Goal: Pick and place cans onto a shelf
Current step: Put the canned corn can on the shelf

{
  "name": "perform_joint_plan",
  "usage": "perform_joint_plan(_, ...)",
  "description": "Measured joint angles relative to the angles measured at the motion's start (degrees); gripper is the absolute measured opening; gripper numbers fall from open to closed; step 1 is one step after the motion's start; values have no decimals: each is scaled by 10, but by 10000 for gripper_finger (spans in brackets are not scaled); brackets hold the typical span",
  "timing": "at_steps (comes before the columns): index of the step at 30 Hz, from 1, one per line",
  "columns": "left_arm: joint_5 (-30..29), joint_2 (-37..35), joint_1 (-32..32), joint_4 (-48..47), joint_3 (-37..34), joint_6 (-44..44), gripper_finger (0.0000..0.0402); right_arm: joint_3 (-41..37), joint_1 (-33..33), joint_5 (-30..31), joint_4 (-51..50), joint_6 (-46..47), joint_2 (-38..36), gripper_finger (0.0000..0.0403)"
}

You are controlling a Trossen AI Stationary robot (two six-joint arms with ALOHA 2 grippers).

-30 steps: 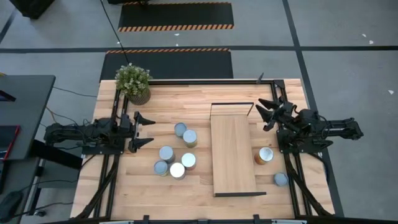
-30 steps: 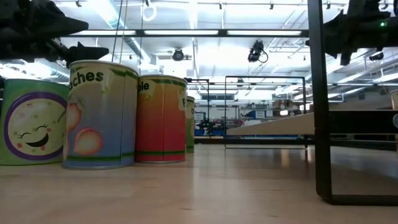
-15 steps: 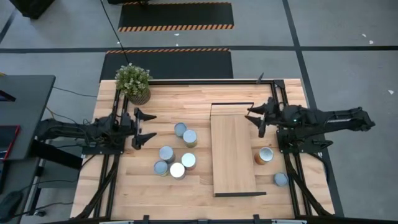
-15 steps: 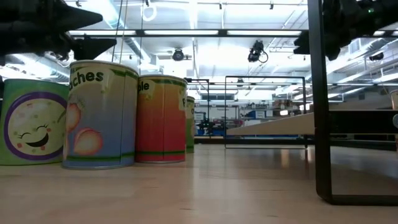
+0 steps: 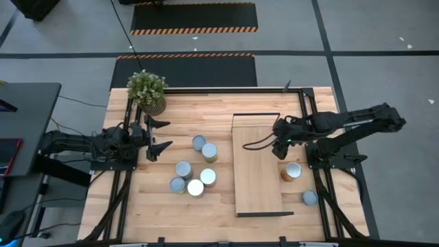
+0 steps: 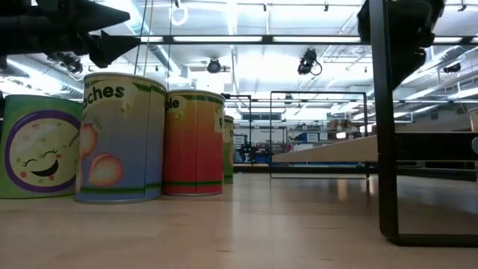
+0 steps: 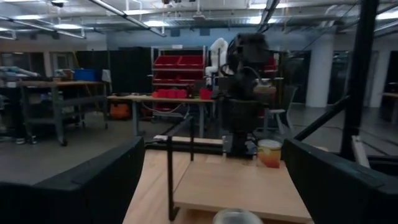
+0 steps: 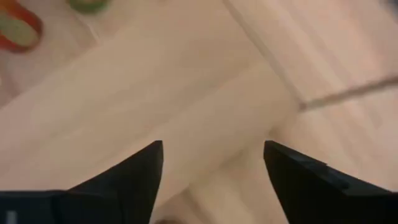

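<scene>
Several cans stand upright on the tabletop left of the shelf, among them a silver-topped can [image 5: 183, 169] and, in the low view, a peach-labelled can [image 6: 119, 138]. Two more cans [image 5: 293, 171] [image 5: 309, 197] stand right of the shelf. The shelf [image 5: 257, 175] is a long light-wood board on a thin black frame, mid-table. My left gripper [image 5: 162, 134] [image 7: 211, 186] hangs open left of the can group, above can height. My right gripper [image 5: 279, 140] [image 8: 212, 163] is open over the shelf's right edge, pointing down at the board, nothing between its fingers.
A potted green plant [image 5: 147, 92] stands at the table's far left corner. The shelf's black frame post [image 6: 385, 149] rises in the low view's foreground. Bare tabletop [image 5: 158, 206] lies near the front left edge.
My right gripper has gone toward the table's front edge, from beside the shelf to over its right edge, as the arm stretched out, and it has tipped down toward the board. My left gripper has risen a little.
</scene>
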Motion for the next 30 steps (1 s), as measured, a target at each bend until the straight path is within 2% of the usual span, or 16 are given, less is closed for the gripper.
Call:
perform_joint_plan(7, -22, 0, 0, -18, 0, 29, 386, 52, 0, -113, -135, 161, 116, 326)
perform_joint_plan(12, -22, 0, 0, -10, 0, 67, 386, 53, 8, -182, -142, 222, 150, 328)
perform_joint_plan(23, -22, 0, 0, 2, 0, 122, 386, 52, 72, -180, -143, 357, 160, 327)
perform_joint_plan(30, -22, 0, 0, 1, 0, 125, 386, 52, 104, -179, -140, 421, 160, 327)
